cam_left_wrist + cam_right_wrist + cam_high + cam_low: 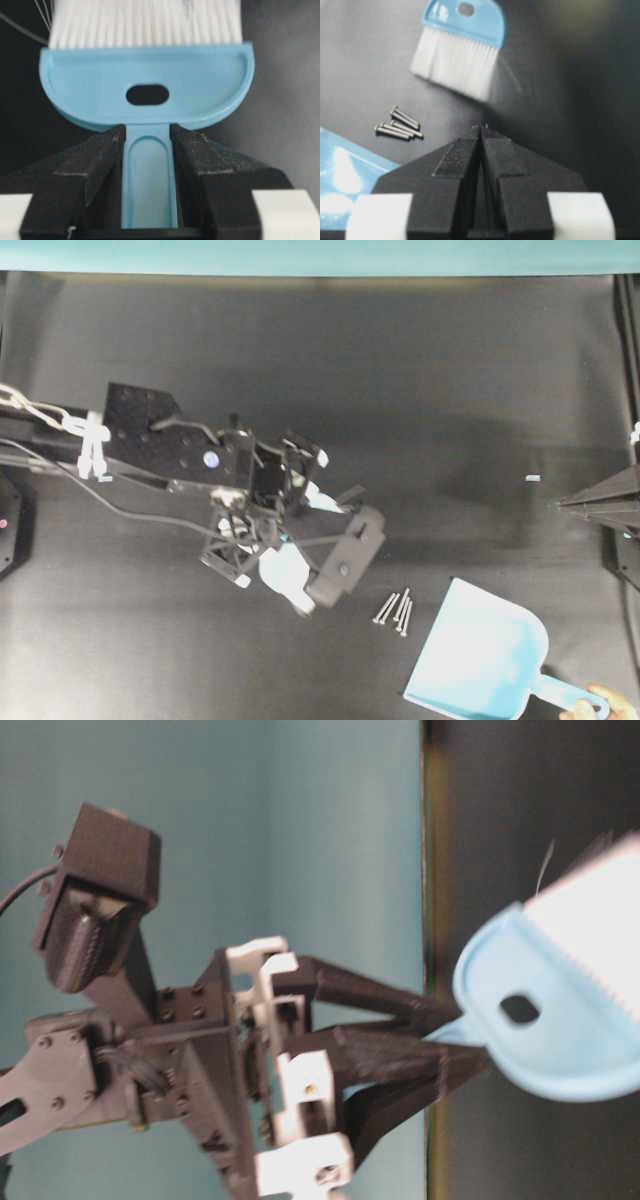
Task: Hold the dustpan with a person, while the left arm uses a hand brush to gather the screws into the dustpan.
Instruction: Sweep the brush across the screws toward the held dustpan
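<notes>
While my left gripper (147,150) clamps the slim handle of the hand brush (145,85), its white bristles hang above the black table (330,350), apparently just clear of it. Just beyond them lie 5 screws (395,610), bunched close together beside the wide mouth of the dustpan (480,655). At the dustpan's handle, the person (605,705) keeps fingertips on the ringed end. Farther off, my right gripper (481,131) rests pinched together, grasping nothing.
</notes>
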Tool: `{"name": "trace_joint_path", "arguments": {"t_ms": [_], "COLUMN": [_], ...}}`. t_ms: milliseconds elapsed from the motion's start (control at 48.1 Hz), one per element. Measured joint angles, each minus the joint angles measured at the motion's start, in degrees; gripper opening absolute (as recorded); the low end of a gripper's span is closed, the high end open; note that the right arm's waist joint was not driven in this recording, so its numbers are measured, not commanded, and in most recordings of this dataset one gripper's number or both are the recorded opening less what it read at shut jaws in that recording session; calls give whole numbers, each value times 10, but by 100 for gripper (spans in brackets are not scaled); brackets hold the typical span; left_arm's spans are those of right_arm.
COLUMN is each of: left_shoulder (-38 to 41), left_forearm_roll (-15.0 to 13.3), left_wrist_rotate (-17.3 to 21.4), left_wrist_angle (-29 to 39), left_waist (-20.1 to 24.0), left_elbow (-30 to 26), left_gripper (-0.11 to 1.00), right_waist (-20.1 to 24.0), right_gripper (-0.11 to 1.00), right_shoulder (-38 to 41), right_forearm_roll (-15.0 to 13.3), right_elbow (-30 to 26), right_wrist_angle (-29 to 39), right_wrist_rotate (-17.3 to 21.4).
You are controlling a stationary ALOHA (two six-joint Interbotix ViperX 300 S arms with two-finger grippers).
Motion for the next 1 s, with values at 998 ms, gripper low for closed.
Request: {"name": "trace_joint_path", "arguments": {"t_ms": [998], "left_shoulder": [127], "left_forearm_roll": [2], "left_wrist_rotate": [-9], "left_wrist_angle": [-60], "left_waist": [-33], "left_elbow": [-113], "left_gripper": [30], "right_waist": [0], "right_gripper": [0], "right_shoulder": [-1], "right_forearm_roll": [0], "right_elbow": [0], "right_wrist_angle": [0], "right_wrist_rotate": [-1]}}
